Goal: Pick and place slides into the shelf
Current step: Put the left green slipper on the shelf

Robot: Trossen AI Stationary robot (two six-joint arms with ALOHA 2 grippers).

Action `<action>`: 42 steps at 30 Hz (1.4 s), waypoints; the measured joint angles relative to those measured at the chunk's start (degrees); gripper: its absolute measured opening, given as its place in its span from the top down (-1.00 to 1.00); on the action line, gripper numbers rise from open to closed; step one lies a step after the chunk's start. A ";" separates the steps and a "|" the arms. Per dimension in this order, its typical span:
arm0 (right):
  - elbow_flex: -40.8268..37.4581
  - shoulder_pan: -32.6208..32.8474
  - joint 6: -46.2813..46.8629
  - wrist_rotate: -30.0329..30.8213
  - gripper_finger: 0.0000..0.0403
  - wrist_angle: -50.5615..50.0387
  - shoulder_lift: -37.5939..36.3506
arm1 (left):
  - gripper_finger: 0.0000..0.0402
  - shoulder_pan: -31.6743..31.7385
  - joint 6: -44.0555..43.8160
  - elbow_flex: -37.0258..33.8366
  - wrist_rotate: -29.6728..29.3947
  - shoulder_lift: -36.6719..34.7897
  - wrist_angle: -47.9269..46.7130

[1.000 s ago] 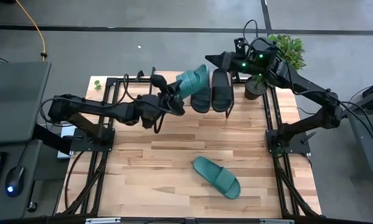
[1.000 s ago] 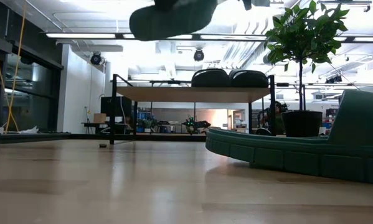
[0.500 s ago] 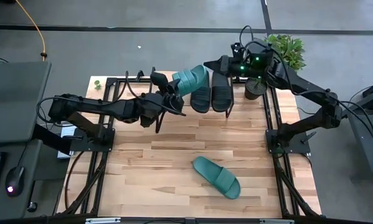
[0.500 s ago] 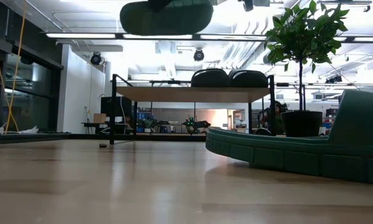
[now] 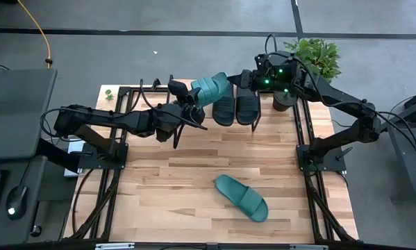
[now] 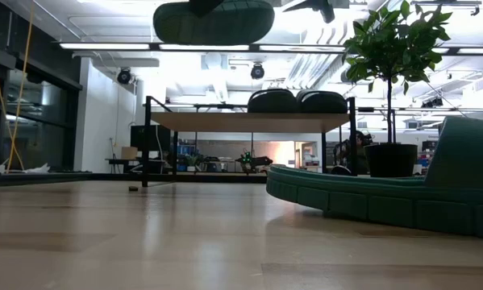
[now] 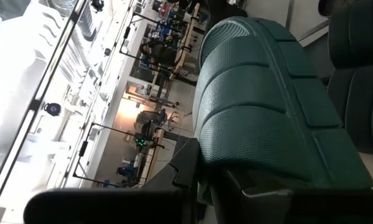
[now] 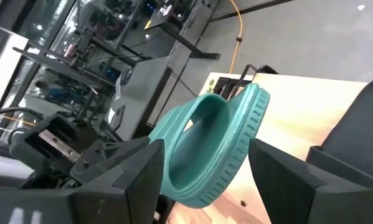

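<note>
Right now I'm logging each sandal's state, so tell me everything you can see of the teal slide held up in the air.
The teal slide looks like matte moulded foam, with a wide strap and ribbed sole edge. The left gripper holds it raised over the shelf, tilted, beside the two black slides. The right gripper is open near its heel end, not touching.

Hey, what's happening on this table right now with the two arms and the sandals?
The left gripper holds a teal green slide sandal up in the air next to the two matte black slide sandals already on the low wooden-topped shelf. The right gripper hovers above the black pair, jaws open. A second teal slide sandal lies on the wooden tabletop, not yet picked up.
</note>
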 joint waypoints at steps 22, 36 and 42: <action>0.00 1.84 -1.70 -0.36 0.11 2.65 5.91 | 0.96 -0.02 0.09 2.67 0.82 -0.07 0.50; 0.00 -1.07 -6.32 -0.26 0.85 3.60 5.66 | 0.59 -2.01 -4.07 2.73 -1.96 -1.89 1.31; -0.02 -3.64 -8.46 -1.84 0.94 3.13 5.71 | 0.52 -3.70 -13.62 2.82 -1.58 -6.40 1.23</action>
